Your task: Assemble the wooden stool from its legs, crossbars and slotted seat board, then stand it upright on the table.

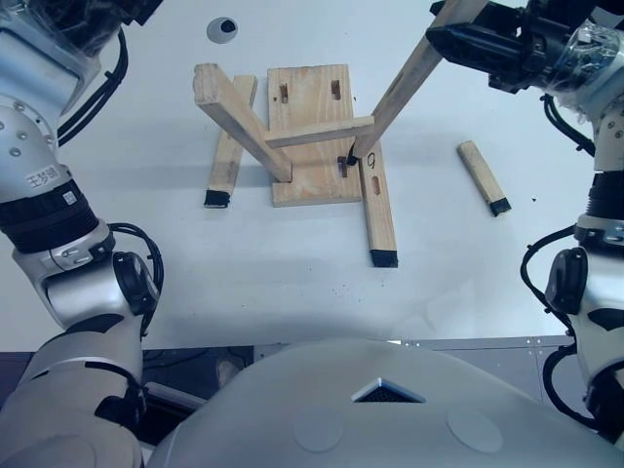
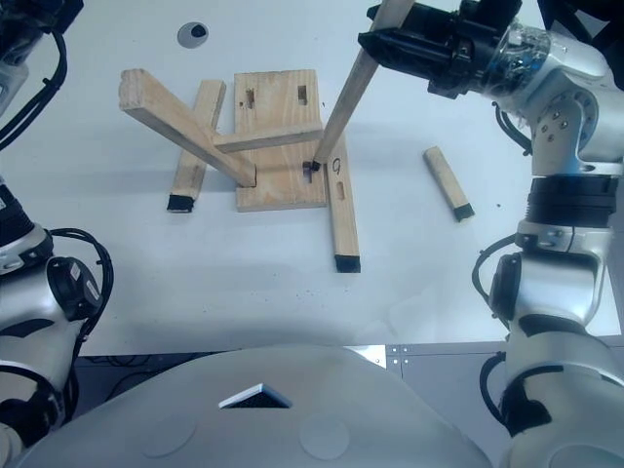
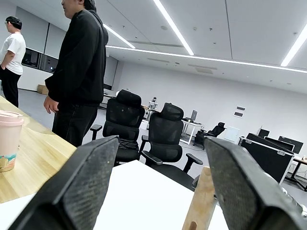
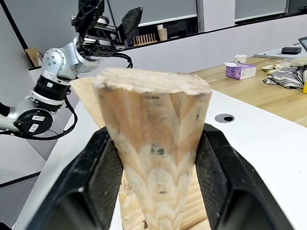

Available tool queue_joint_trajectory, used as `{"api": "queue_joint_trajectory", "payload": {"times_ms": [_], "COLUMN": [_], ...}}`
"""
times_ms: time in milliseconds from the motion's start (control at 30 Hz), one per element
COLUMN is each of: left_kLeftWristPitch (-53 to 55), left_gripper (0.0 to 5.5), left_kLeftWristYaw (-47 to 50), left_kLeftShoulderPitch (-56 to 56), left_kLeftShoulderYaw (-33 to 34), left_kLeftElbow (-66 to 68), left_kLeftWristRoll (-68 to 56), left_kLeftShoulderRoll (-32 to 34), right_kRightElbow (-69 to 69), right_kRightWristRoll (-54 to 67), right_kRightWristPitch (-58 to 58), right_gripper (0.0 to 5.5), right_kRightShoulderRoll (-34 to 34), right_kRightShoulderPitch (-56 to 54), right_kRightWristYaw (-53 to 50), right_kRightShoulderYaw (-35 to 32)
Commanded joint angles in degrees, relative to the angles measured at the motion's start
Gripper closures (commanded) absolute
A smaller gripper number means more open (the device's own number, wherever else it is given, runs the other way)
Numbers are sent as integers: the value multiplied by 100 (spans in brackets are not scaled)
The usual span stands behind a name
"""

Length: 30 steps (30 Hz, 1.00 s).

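The slotted seat board (image 1: 314, 180) lies flat on the white table. Two legs rise from it at a slant, with a crossbar (image 1: 317, 131) fitted only to the left-hand one. The left-hand leg (image 1: 239, 119) leans out to the left. My right gripper (image 1: 441, 39) is shut on the upper end of the right-hand leg (image 4: 153, 124), above the table's far right. Two more legs lie flat, one (image 1: 228, 151) left of the board and one (image 1: 378, 210) at its front right corner. A short crossbar (image 1: 483, 175) lies farther right. My left gripper (image 3: 163, 191) is held high and open, with nothing between its fingers.
A small grey disc (image 1: 222, 29) is set into the table at the back left. The table's front edge (image 1: 468, 341) runs close to me. A person (image 3: 79, 72) stands by a wooden desk with a cup (image 3: 8, 139) in the room behind.
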Motion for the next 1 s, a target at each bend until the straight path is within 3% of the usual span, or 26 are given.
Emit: {"api": "queue_joint_trajectory", "payload": {"times_ms": [33,300,600,1000], "left_kLeftWristPitch": [-57,-57,-62,-500], "left_gripper": [227,227,227,227], "left_kLeftWristYaw": [21,-36,-118,69], "left_kLeftShoulderPitch": [78,113,115,448], "left_kLeftShoulderYaw": [-17,-34,-33,-356], "left_kLeftElbow": [-22,78,223,158], "left_kLeftWristRoll": [115,190,253,844], "left_kLeftShoulderRoll": [-50,-92,-78,-355], "right_kRightElbow": [-190,-91,794,-11], "right_kRightWristRoll": [137,252,-394,-1175], "right_kRightWristPitch": [126,216,-388,-502], "right_gripper": [346,346,348,348], "right_kRightShoulderRoll": [-64,113,14,-264], "right_kRightShoulderPitch": [-179,84,253,-1305], "right_kRightWristYaw": [57,-7,254,696], "right_kRightShoulderYaw": [-49,-55,545,1371]}}
